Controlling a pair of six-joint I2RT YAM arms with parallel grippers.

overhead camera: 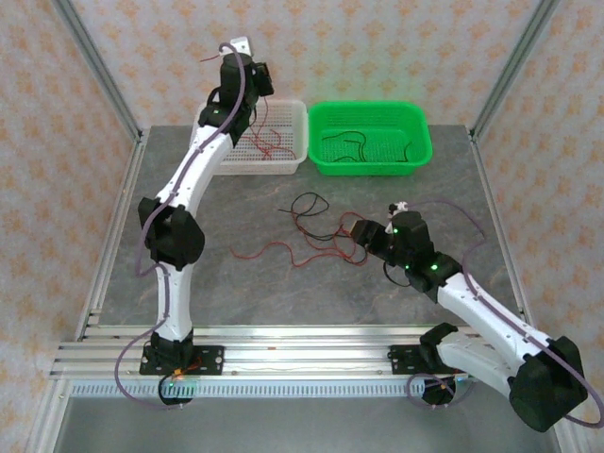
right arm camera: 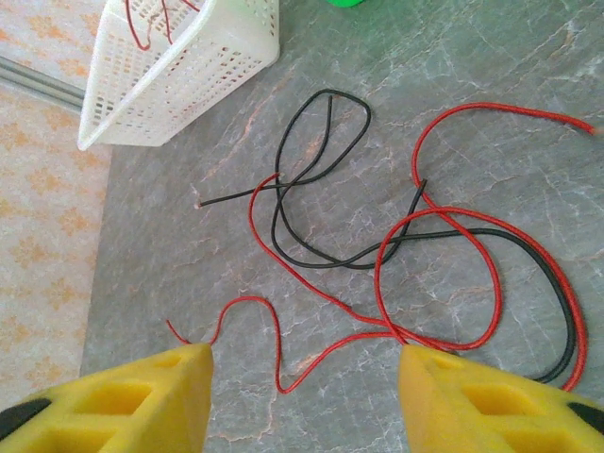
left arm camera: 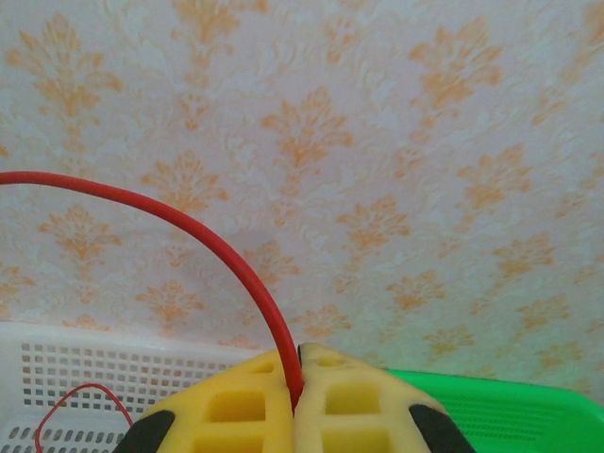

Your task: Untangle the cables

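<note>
grey marbled table (overhead camera: 236, 293) here, two baskets side by side at its far edge: white basket (overhead camera: 274, 168) on the left, green basket (overhead camera: 377, 170) just beside it on the right. nearer, mid-table, red wires (overhead camera: 269, 249) and black wires (overhead camera: 310, 198) lie flat in a loose tangle, crossing one another.

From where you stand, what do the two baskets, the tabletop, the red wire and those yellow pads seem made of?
White basket: matte hard plastic, moulded grid holes.
Green basket: plastic too, with fine moulded slots.
Tabletop: grey, veined like stone; possibly printed laminate.
Red wire: smooth, bendy coating, probably plastic insulation.
Yellow pads: dull, with moulded pockets; likely foam or soft rubber.
</note>
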